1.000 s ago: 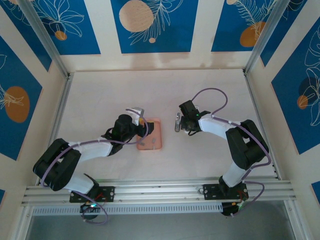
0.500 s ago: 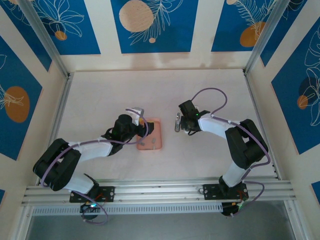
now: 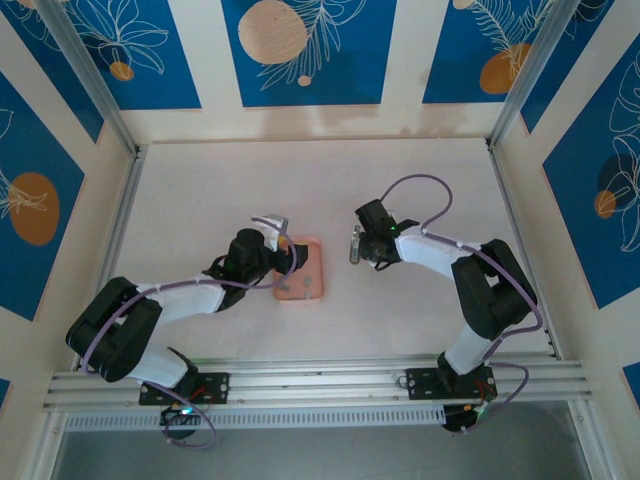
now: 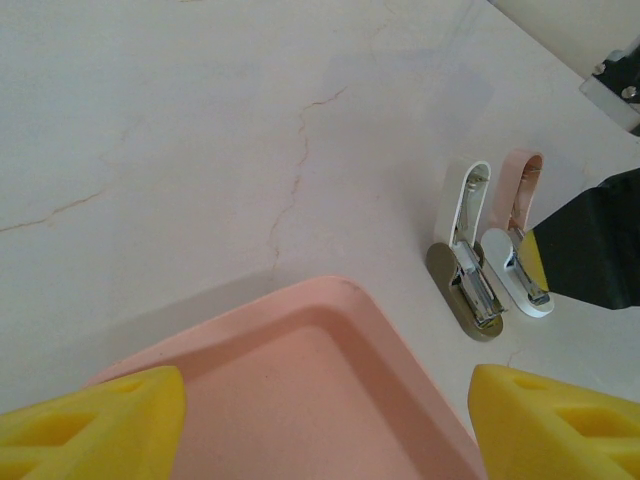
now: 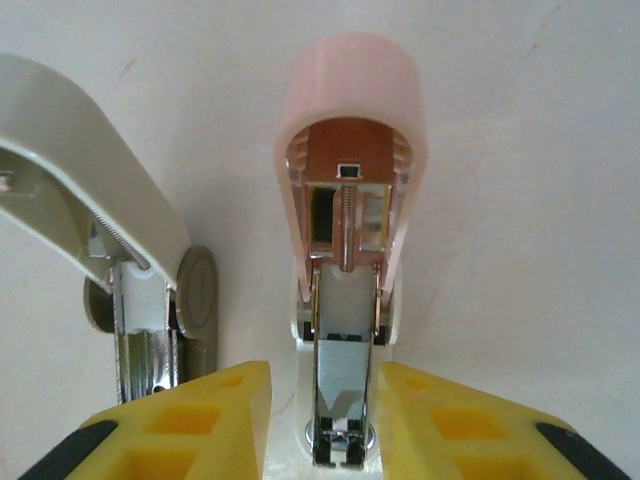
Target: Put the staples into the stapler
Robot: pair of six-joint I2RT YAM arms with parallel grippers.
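**Right gripper** (image 5: 322, 385): the jaws are parted a little and set on either side of the metal inner part of the stapler (image 5: 350, 90). A narrow gap is seen between the left finger (image 5: 215, 420) and the stapler base. Whether the other finger touches the base cannot be told. Nothing is clamped.

The stapler lies on the table (image 5: 520, 200) and is folded open. Its pink shell points straight ahead of the fingers, and the spring and the rail are exposed. Just to the left of the gripper a second, white stapler (image 5: 60, 130) is also hinged open. The two lie side by side, close but apart.

**Left gripper** (image 4: 325, 395): the jaws are spread wide and nothing is held. It hangs over the far part of the pink tray (image 4: 330, 300). Both staplers lie on the table ahead of it and to its right, beyond the tray's corner.

In the top view the left gripper (image 3: 290, 255) is over the tray's far edge. A few small grey bits, taken as the staples (image 3: 304, 285), lie inside the tray, beside this gripper and well apart from the stapler.
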